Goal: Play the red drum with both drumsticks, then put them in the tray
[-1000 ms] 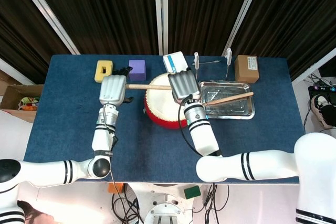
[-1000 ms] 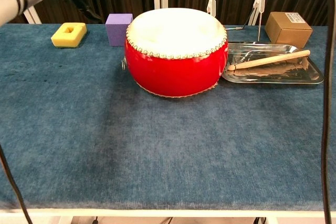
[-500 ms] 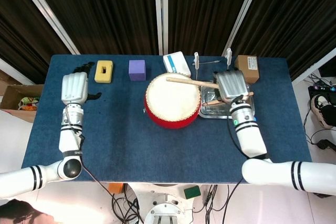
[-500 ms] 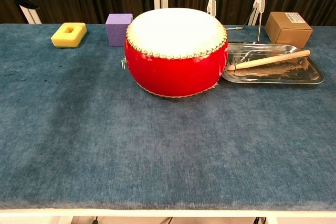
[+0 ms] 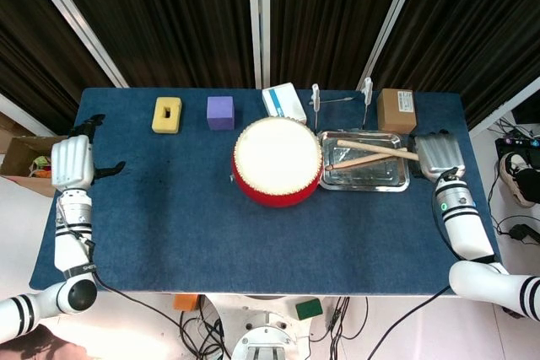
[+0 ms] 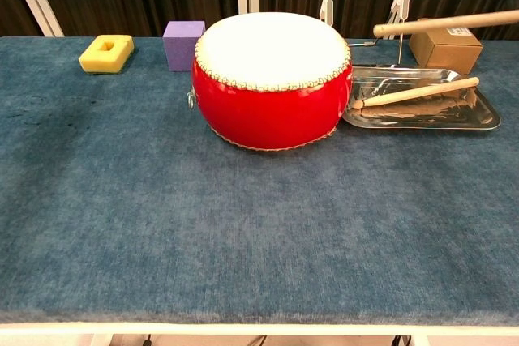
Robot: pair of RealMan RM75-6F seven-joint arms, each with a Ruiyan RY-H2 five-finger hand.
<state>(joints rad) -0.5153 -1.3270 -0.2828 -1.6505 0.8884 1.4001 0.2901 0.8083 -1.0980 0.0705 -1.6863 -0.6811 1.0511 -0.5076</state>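
The red drum (image 5: 278,160) with its white skin stands mid-table, also in the chest view (image 6: 272,79). Right of it lies the metal tray (image 5: 398,184), and one drumstick (image 5: 367,160) rests slantwise inside it (image 6: 413,92). My right hand (image 5: 439,154) is just past the tray's right end and grips the second drumstick (image 5: 375,148). That stick reaches left over the tray and hangs in the air above it (image 6: 446,23). My left hand (image 5: 72,163) is at the table's far left edge, fingers apart, holding nothing.
Along the back edge stand a yellow block (image 5: 167,114), a purple cube (image 5: 220,111), a white box (image 5: 284,103), two white clip stands (image 5: 315,97) and a brown box (image 5: 396,110). A cardboard box (image 5: 29,158) sits off the table at left.
My right hand carried the second drumstick from over the drum to the right, past the tray. My left hand drew back to the table's left edge, empty.
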